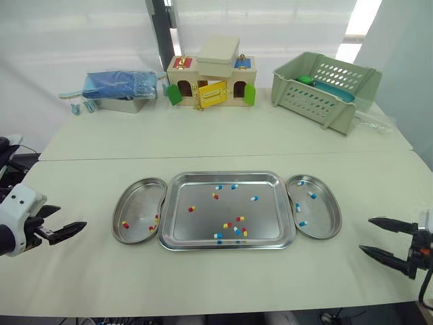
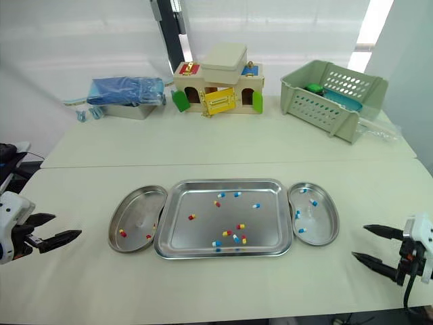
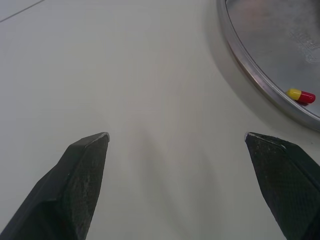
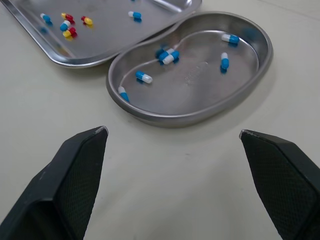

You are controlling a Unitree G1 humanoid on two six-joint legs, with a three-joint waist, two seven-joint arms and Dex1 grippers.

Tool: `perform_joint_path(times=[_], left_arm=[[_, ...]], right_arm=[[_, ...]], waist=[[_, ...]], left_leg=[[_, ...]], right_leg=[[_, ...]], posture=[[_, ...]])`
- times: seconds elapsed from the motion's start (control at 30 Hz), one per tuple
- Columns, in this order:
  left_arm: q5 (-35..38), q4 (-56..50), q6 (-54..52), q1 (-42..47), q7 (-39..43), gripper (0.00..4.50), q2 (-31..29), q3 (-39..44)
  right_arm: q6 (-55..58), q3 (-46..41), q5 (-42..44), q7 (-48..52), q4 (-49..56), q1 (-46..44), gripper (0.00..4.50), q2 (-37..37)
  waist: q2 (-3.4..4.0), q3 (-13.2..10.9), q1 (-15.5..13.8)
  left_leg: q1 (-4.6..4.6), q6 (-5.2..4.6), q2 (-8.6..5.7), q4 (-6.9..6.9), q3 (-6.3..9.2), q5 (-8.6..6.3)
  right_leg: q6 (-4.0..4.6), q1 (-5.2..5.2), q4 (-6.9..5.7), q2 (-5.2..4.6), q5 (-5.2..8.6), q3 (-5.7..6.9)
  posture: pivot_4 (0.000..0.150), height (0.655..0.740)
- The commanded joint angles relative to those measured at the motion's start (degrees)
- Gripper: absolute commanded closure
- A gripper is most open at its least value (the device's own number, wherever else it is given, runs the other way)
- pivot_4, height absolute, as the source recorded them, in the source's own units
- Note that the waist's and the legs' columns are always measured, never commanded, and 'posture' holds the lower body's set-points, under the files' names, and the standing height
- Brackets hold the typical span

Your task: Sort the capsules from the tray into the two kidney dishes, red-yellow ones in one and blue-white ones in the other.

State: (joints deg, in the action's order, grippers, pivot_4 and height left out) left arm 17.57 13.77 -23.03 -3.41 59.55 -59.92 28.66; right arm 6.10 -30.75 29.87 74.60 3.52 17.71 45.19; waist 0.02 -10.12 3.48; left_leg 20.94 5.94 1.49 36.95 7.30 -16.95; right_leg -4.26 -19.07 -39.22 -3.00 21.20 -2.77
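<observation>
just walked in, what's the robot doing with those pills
The robot is partway through sorting. Both hands are open and empty: left hand outside the left kidney dish, right hand outside the right kidney dish. The left dish holds a few red-yellow capsules, the right several blue-white ones. A mix lies in the tray.

Setting before me: a pale, matt table (image 1: pixel 203 135) of two tops butted along a straight seam (image 1: pixel 223 156) running side to side, closed at the back by a white, sheet-like backdrop (image 1: pixel 81 40). A dark upright post (image 1: pixel 161 34) rises behind the far edge, left of centre, and a bright strip of light (image 1: pixel 362 20) shows at upper right beside a plain pale wall (image 1: pixel 406 54). On the far top, from my left to my right, rest a metal container under blue folded material (image 1: pixel 120 90), a wooden toy house (image 1: pixel 211 81) and a pale green slotted basket (image 1: pixel 325 88).
</observation>
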Motion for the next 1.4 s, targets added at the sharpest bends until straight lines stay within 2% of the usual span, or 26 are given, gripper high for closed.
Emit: perform_joint_path(times=[0.03,0.13,0.27,0.37,0.57,0.9,1.33,1.4], left_arm=[[-0.7,1.4,1.6,2.2,0.8,0.00,-1.7,-1.5],[-0.9,2.4,2.0,3.7,1.2,0.00,-1.9,-2.6],[-1.2,2.9,2.3,4.1,1.7,0.00,-1.9,-2.9],[-1.2,3.0,2.4,4.3,1.8,0.00,-2.1,-3.0],[-1.2,3.0,2.4,4.5,2.0,0.00,-2.5,-2.8],[-0.8,1.6,1.5,6.5,2.2,0.00,-2.7,-3.6],[-3.2,4.8,4.1,9.9,5.6,0.00,-6.2,-6.7],[-0.8,0.4,3.2,11.3,7.4,0.00,-5.8,-7.0]], right_arm=[[-5.4,-2.9,5.5,-1.9,6.3,2.3,0.04,-7.4],[-4.7,0.2,6.3,-0.4,11.4,6.2,0.04,-9.7],[-8.9,3.9,7.2,4.4,12.4,8.0,0.04,-11.5],[-7.8,5.9,6.1,2.2,14.6,10.3,0.04,-12.4],[-14.4,8.0,6.6,2.2,13.6,10.9,0.04,-17.4],[-20.2,10.1,6.2,2.7,12.2,10.8,0.04,-19.0],[-24.5,12.4,5.8,1.6,10.8,10.3,0.04,-19.6],[-24.3,12.8,5.8,1.0,11.2,10.1,0.04,-19.4]], waist=[[-0.06,0.0,-0.2],[0.02,0.0,-0.2],[-0.07,0.0,-0.1],[-0.07,0.0,-0.3],[-0.10,0.1,-0.3],[-0.09,0.1,-0.3],[-0.08,0.0,-0.3],[-0.09,0.0,-0.3]], left_leg=[[0.00,0.00,0.03,-0.02,0.08,0.00],[-0.01,0.00,0.03,-0.01,0.00,0.00],[-0.02,0.00,0.08,-0.01,0.06,0.00],[-0.03,0.00,0.08,-0.01,0.07,0.00],[-0.03,0.00,0.08,-0.01,0.10,0.00],[-0.04,0.00,0.08,-0.01,0.10,0.00],[-0.05,0.00,0.08,0.00,0.10,0.00],[-0.05,0.00,0.08,0.00,0.10,0.00]], right_leg=[[0.00,0.01,0.00,0.03,0.00,0.07],[0.00,-0.01,-0.04,0.04,0.00,-0.02],[0.01,0.01,-0.02,0.08,0.00,0.04],[0.01,0.01,-0.02,0.08,0.00,0.04],[0.01,0.02,-0.02,0.08,0.00,0.07],[0.01,0.02,-0.03,0.09,0.00,0.08],[0.01,0.01,-0.07,0.10,0.00,0.07],[0.01,0.01,-0.07,0.10,0.00,0.07]], posture=[[0.150,0.7400],[0.150,0.7400],[0.150,0.7400],[0.150,0.7400],[0.150,0.7400],[0.150,0.7400],[0.150,0.7400],[0.150,0.7400]])
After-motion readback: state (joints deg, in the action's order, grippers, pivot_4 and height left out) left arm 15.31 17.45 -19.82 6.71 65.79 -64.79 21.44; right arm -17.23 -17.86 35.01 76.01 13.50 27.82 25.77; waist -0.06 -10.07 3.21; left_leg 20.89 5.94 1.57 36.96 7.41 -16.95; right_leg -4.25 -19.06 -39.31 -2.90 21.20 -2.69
